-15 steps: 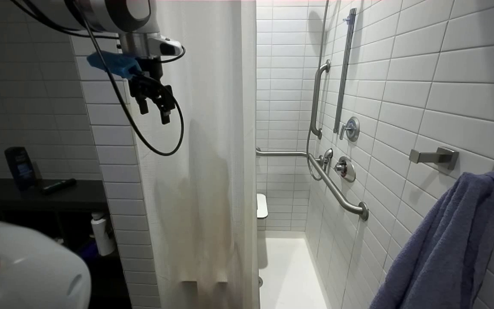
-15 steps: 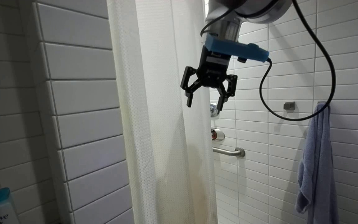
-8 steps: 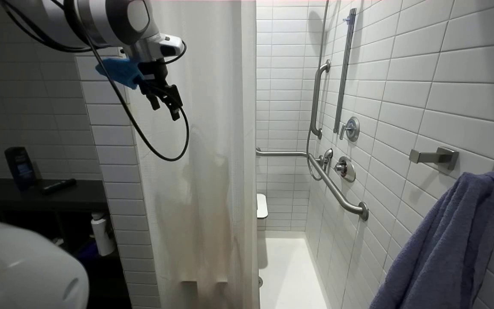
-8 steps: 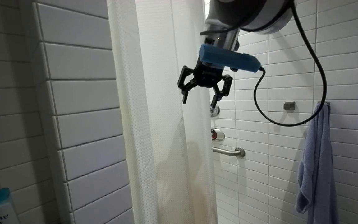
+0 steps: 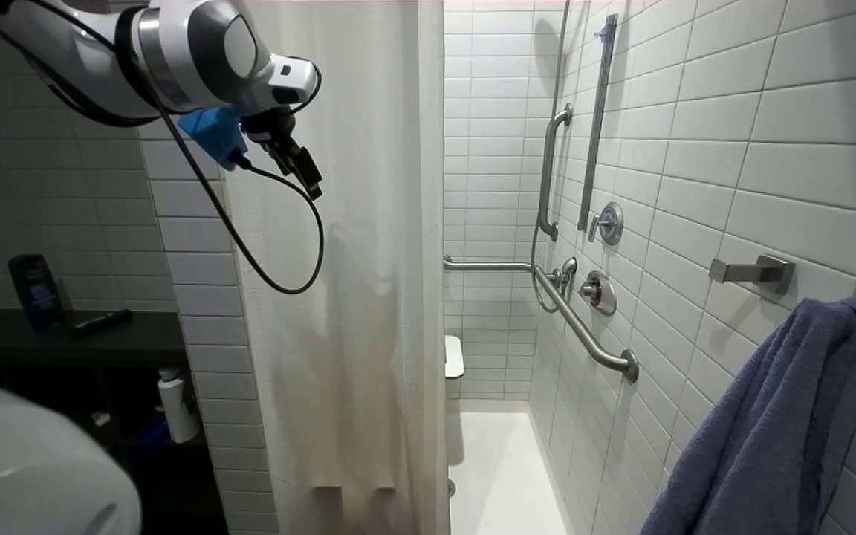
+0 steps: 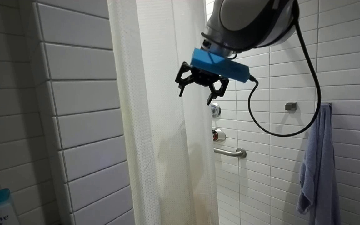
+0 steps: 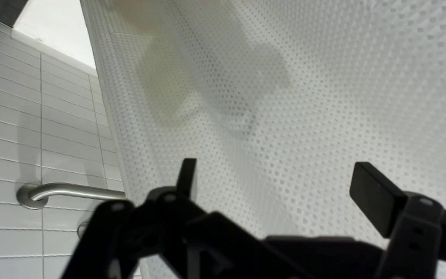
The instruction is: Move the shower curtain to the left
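Note:
The shower curtain (image 5: 368, 319) is a tall off-white sheet with long vertical folds. It hangs at the shower opening beside a tiled wall end; it also shows in an exterior view (image 6: 167, 134). In the wrist view the dotted curtain (image 7: 254, 100) fills most of the picture, with its free edge at the left. My black gripper (image 6: 195, 99) is open and empty in front of the upper curtain, tilted toward it. In an exterior view the gripper (image 5: 305, 182) shows side-on. In the wrist view its fingers (image 7: 275, 166) are wide apart, with mostly curtain behind them. I cannot tell whether they touch it.
A tiled wall end (image 5: 209, 319) stands left of the curtain. A steel grab bar (image 5: 584, 338) and a purple towel (image 5: 777, 423) are at the right. A black shelf (image 5: 71, 334) and a white rounded object (image 5: 34, 461) are at the left. A cable (image 6: 280, 134) loops below the arm.
My gripper has tilted from pointing mostly down toward the curtain. The arm's wrist and forearm have come lower. The fingers stay open and the curtain has not moved.

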Robot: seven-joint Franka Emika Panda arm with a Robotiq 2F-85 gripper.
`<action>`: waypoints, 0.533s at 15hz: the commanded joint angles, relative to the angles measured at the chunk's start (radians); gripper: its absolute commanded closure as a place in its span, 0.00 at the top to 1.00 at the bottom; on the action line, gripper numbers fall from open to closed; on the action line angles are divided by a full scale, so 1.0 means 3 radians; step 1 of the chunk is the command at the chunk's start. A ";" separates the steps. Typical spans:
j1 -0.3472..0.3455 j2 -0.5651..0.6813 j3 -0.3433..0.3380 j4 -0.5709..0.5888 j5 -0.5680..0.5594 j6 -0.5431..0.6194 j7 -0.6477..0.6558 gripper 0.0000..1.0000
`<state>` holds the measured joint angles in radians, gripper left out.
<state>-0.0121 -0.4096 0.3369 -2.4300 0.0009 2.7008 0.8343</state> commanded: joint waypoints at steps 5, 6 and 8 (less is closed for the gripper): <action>-0.0531 -0.0044 0.0456 -0.0029 -0.0453 0.0166 0.1386 1.00; -0.0565 -0.0044 0.0491 -0.0021 -0.0508 0.0146 0.1550 1.00; -0.0620 -0.0040 0.0545 -0.0010 -0.0623 0.0136 0.1846 1.00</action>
<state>-0.1568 -0.4104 0.4606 -2.4362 -0.1317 2.7470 1.2491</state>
